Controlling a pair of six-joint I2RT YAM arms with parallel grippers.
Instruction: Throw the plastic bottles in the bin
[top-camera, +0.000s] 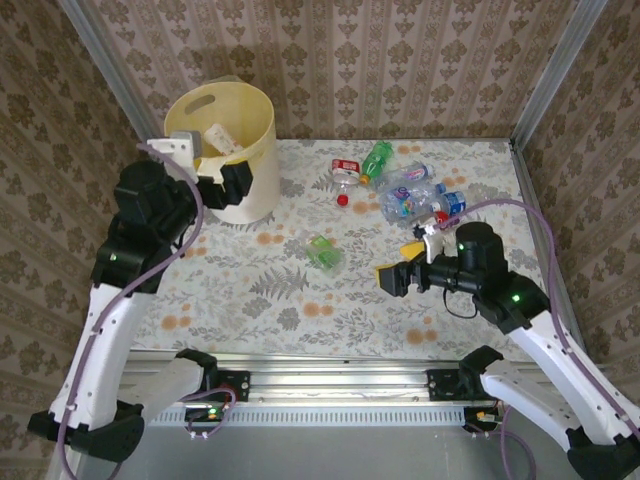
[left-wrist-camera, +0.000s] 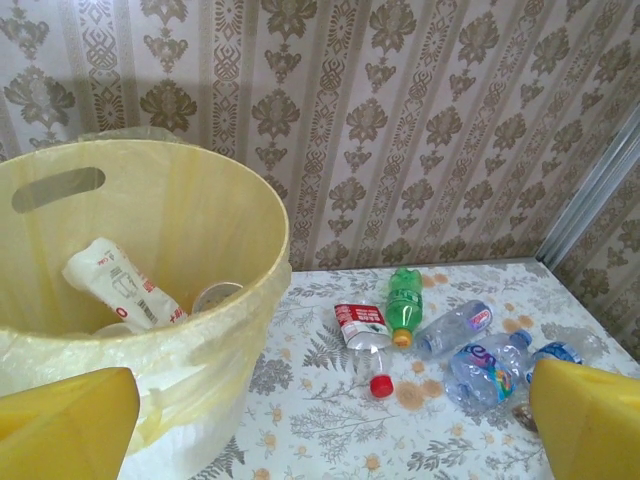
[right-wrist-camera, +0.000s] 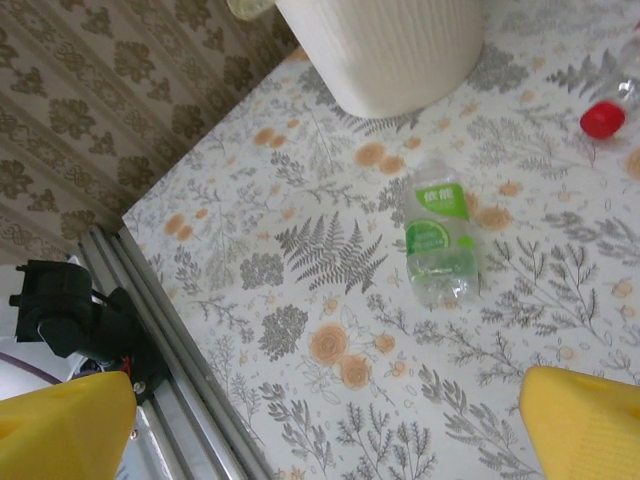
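The overhead view gives the whole layout. The pale yellow round plastic bin (top-camera: 256, 188) stands at the far left of the flower-patterned bench (top-camera: 290, 305). A cluster of small plastic bottles (top-camera: 405, 195) lies far right of centre, and a clear bottle with a green label (top-camera: 323, 252) lies alone mid-bench.

The left wrist camera looks down into the bin, where a crumpled white-labelled bottle (left-wrist-camera: 120, 285) leans on the inner wall. It also picks the cluster apart into a red-labelled bottle with a red cap (left-wrist-camera: 362, 330), a green bottle with an orange cap (left-wrist-camera: 404, 300) and several clear blue-labelled ones beyond. The right wrist camera shows the green-labelled bottle lying on its side, near the bin's ribbed base.

The left fingers (left-wrist-camera: 65, 425) hang over the bin's near rim, spread wide and empty. The right fingers (right-wrist-camera: 585, 425) are also spread wide above bare bench, gripping nothing and well clear of the lone bottle.
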